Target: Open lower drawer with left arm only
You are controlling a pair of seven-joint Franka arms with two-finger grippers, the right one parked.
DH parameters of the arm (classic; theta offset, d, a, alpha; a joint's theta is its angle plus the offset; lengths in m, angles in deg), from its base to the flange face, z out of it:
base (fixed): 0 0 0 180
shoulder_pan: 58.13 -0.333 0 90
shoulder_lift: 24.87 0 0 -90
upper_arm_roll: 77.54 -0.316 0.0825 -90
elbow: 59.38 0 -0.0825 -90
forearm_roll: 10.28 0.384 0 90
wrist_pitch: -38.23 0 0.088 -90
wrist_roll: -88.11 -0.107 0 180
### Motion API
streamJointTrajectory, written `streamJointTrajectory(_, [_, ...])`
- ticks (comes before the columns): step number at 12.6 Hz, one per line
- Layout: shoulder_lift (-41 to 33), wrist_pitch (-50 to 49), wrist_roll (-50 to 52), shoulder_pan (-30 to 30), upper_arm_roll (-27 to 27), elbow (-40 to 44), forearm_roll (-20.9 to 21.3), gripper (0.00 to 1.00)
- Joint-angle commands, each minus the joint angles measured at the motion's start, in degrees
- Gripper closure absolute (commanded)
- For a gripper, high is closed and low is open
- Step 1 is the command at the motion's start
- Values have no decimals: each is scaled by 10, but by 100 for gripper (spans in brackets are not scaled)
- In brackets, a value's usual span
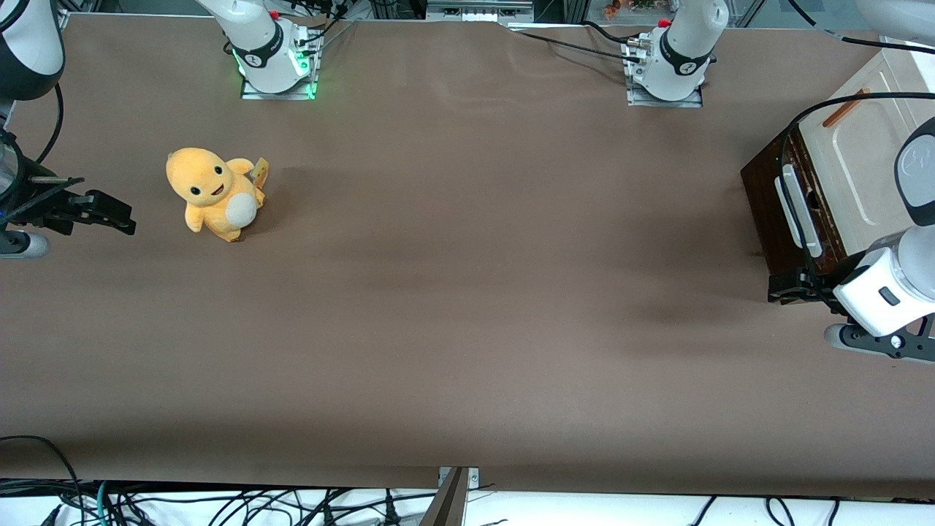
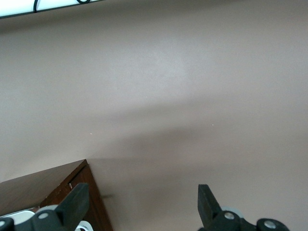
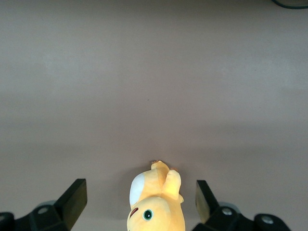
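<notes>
1. I see the lower drawer [image 1: 774, 212] at the working arm's end of the table [image 1: 467, 292]; its dark brown front faces the middle of the table and looks flush with the cabinet, so not pulled out.
2. Its white loop handle [image 1: 798, 210] lies along the dark front, with nothing gripping it.
3. Above it sits the cream panelled top [image 1: 862, 157] with a thin orange-brown piece on it.
4. My left arm [image 1: 898, 281] hangs over the cabinet's corner nearest the front camera, a black cable [image 1: 792, 146] looping from it over the drawer front.
5. The gripper [image 2: 143, 202] sits just beside that corner, nearer the front camera than the white handle.
6. In the wrist view its fingers [image 2: 77, 202] stand wide apart, released, holding nothing; the dark wood corner shows beside one finger.
7. A yellow plush toy [image 1: 215, 193] sits toward the parked arm's end, well apart from the drawer.
</notes>
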Motion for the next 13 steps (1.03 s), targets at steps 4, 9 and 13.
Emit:
streamJointTrajectory(4, [-11,-1,-6,-2,-2,-4,-16,0])
streamJointTrajectory(9, [-10,-1,-7,-1,-3,-5,-8,0])
streamJointTrajectory(13, [-11,-1,-7,-2,-2,-5,-9,0])
